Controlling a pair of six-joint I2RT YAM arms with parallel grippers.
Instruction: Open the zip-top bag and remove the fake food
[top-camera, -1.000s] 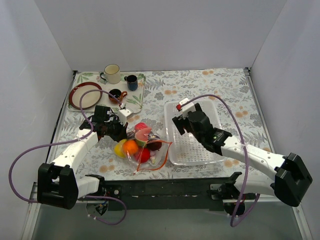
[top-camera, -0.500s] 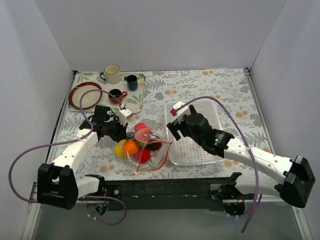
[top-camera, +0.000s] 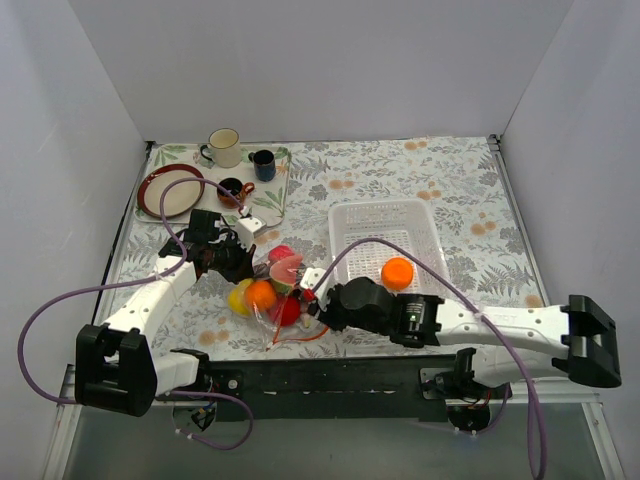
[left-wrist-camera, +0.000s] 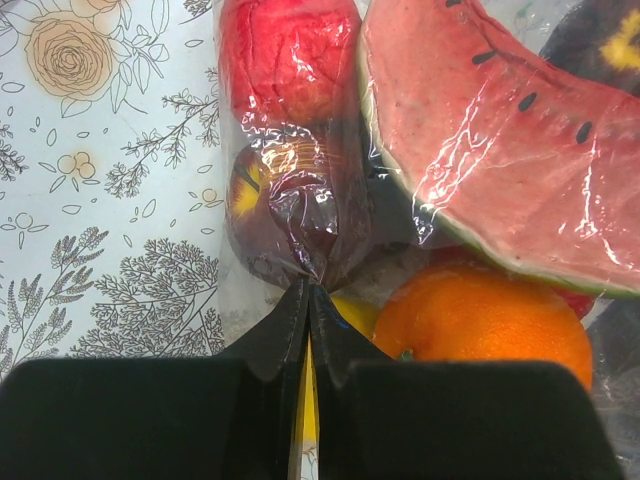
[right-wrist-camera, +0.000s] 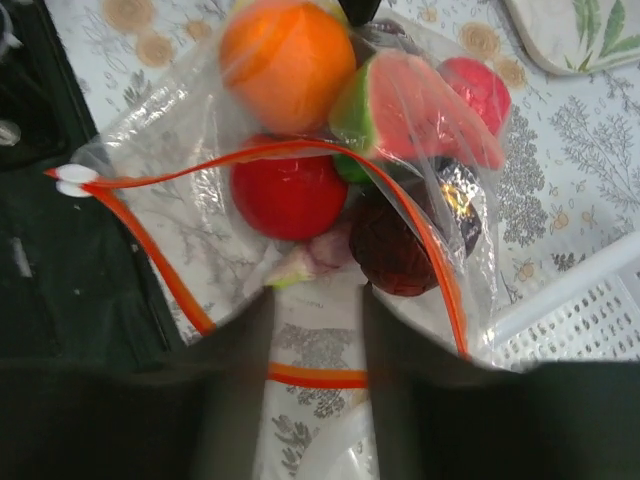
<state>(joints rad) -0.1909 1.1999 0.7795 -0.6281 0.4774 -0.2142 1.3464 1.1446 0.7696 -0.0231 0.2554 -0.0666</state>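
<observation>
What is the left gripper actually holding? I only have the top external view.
Observer: On the left wrist view, the left gripper is shut, pinching a gathered fold of the zip-top bag.
Operator: Is the mouth open for the right side?
Observer: Yes. On the right wrist view the zip strip gapes in a loop, and the right gripper is open at the mouth, pointed at a red piece.
</observation>
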